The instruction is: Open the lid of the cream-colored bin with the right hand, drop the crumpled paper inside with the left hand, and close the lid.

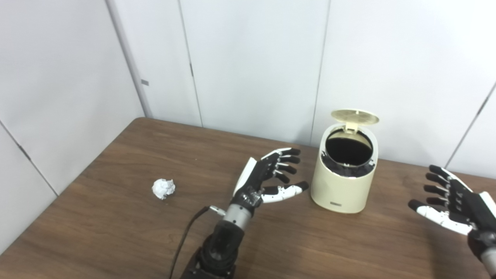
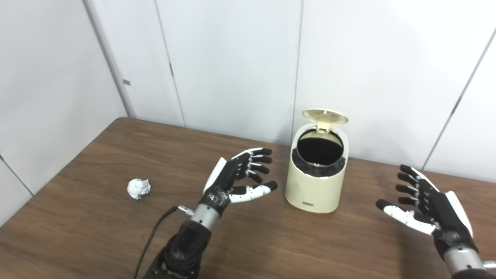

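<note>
no text can be read; the cream-colored bin (image 1: 343, 182) bears a small label (image 1: 335, 203), illegible

1. A bare test room or lab, more than a home.
2. Plain white wall panels (image 1: 252, 66) with thin seams close off the back and left, with no decoration on them.
3. A dark wood-grain table (image 1: 116, 232) stands in the corner.
4. A cable (image 1: 186, 236) runs along the robot's left arm.
</note>
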